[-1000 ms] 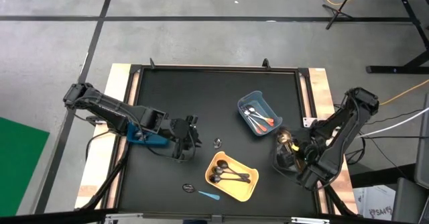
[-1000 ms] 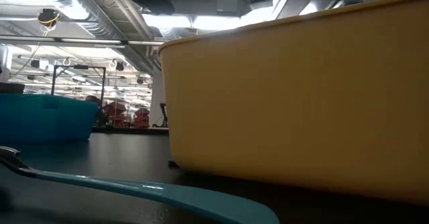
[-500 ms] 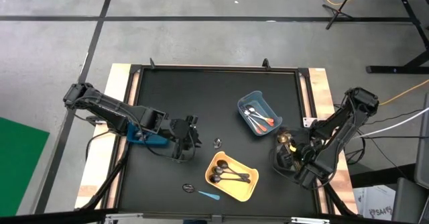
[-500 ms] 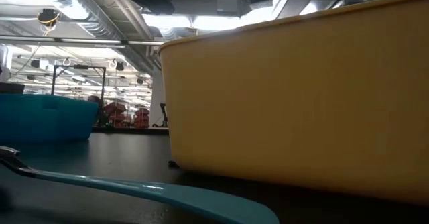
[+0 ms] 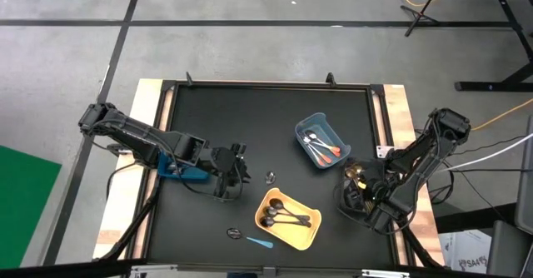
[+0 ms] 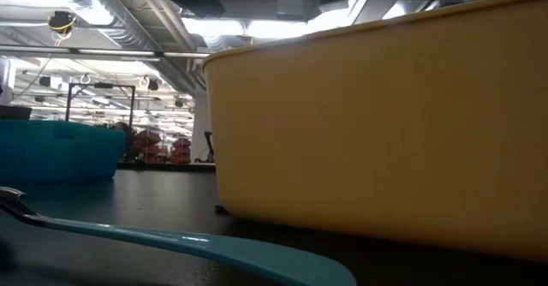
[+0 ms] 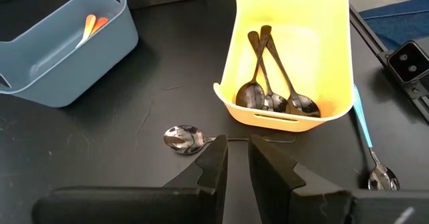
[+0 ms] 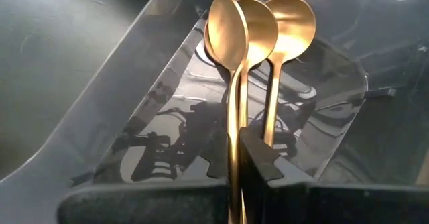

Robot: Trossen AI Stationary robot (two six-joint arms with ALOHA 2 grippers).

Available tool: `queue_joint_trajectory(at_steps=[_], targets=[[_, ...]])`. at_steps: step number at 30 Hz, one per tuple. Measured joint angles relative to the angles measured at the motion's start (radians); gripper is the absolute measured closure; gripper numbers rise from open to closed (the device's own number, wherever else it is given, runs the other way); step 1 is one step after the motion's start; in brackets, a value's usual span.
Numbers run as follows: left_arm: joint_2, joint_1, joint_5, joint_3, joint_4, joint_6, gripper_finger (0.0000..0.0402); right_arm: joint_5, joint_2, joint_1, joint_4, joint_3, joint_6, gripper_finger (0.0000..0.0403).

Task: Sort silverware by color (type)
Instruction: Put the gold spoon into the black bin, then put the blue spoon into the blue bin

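Observation:
My right gripper [image 8: 236,158] is shut on a gold spoon [image 8: 226,33] inside the dark clear bin [image 5: 356,196] at the table's right edge. Two more gold spoons [image 8: 289,19] lie in that bin, their bowls toward its far wall. My left gripper [image 7: 238,158] waits low over the table's left middle [image 5: 231,176], with its fingers a narrow gap apart and empty. A dark shiny spoon [image 7: 182,139] lies flat on the table just beyond it. A light-blue-handled spoon [image 5: 260,242] lies at the near edge. My right gripper pinches the gold spoon's thin handle [image 8: 232,127] between its two fingers. The handle runs along the fingers and away from them. The spoon's bowl [image 8: 224,29] is inside the dark bin beside the other two bowls. I cannot tell whether it rests on them.
The yellow bin [image 5: 308,232] holds black spoons [image 7: 268,100] and fills the low view [image 6: 385,123]. The blue bin [image 5: 310,128] holds orange-handled spoons [image 5: 326,151]. The light-blue spoon handle [image 6: 197,243] lies across the low view's foreground.
My right gripper has shifted a little toward the table's left over the dark bin, still shut on the gold spoon. My left arm has kept still.

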State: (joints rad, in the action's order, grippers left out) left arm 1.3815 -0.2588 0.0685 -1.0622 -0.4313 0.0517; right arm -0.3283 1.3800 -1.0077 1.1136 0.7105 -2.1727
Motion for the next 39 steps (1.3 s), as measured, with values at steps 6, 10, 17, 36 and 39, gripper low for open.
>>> queue_joint_trajectory(at_steps=[6,10,17,36,39], targets=[[0.000,0.000,-0.005,0.000,-0.001,0.000,0.0347,0.000,0.000,0.000,-0.011,0.000,0.000,0.0400],[0.000,0.000,-0.008,0.000,-0.001,0.000,0.0347,0.000,0.000,0.000,-0.018,0.000,-0.003,0.0400],[0.000,0.000,-0.008,0.000,-0.001,0.000,0.0347,0.006,0.000,0.000,-0.017,0.000,-0.005,0.0362],[0.009,-0.122,-0.037,0.001,-0.005,-0.177,0.0347,0.008,0.000,0.000,-0.044,0.000,0.004,0.0276],[0.026,-0.172,-0.035,0.001,0.005,-0.181,0.0347,0.008,0.000,0.000,-0.059,0.000,0.005,0.0276]])
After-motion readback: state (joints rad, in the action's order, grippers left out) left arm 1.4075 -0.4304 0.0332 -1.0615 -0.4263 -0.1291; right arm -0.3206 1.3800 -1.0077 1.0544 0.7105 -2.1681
